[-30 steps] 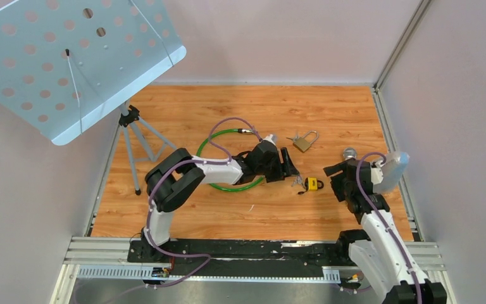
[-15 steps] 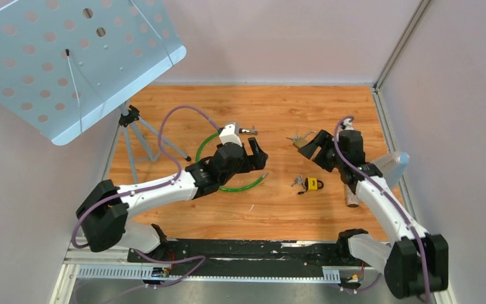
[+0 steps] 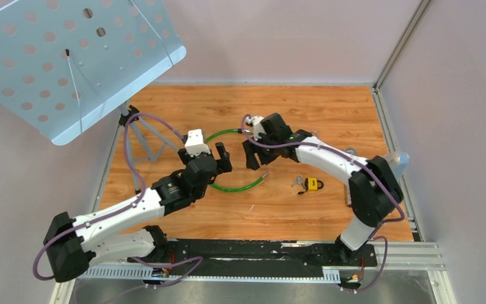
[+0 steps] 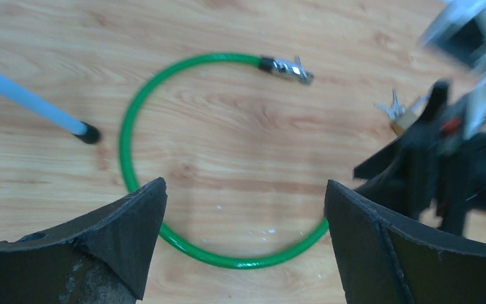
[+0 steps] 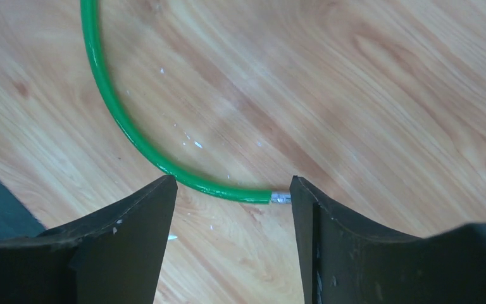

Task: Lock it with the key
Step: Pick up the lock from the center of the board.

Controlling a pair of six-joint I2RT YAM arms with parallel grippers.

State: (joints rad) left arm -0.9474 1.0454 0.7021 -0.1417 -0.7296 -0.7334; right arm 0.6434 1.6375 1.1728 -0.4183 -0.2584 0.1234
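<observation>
A small yellow padlock (image 3: 314,184) lies on the wooden floor with a bunch of keys (image 3: 299,183) at its left. A brass padlock (image 4: 405,120) with keys shows in the left wrist view, partly hidden behind the right arm. My left gripper (image 3: 220,156) (image 4: 243,196) is open and empty above a green cable loop (image 3: 240,187) (image 4: 126,126). My right gripper (image 3: 257,154) (image 5: 233,187) is open and empty above the cable's (image 5: 111,101) bare metal end (image 5: 280,198), left of the yellow padlock.
A music stand's perforated plate (image 3: 69,57) overhangs the back left, its tripod legs (image 3: 145,136) beside the left arm; one foot (image 4: 88,133) rests next to the cable. The cable's metal connector (image 4: 285,66) lies at the loop's far side. Grey walls enclose the floor.
My right gripper has swung left from the brass padlock to above the cable's end. My left gripper has drawn back to the left over the loop.
</observation>
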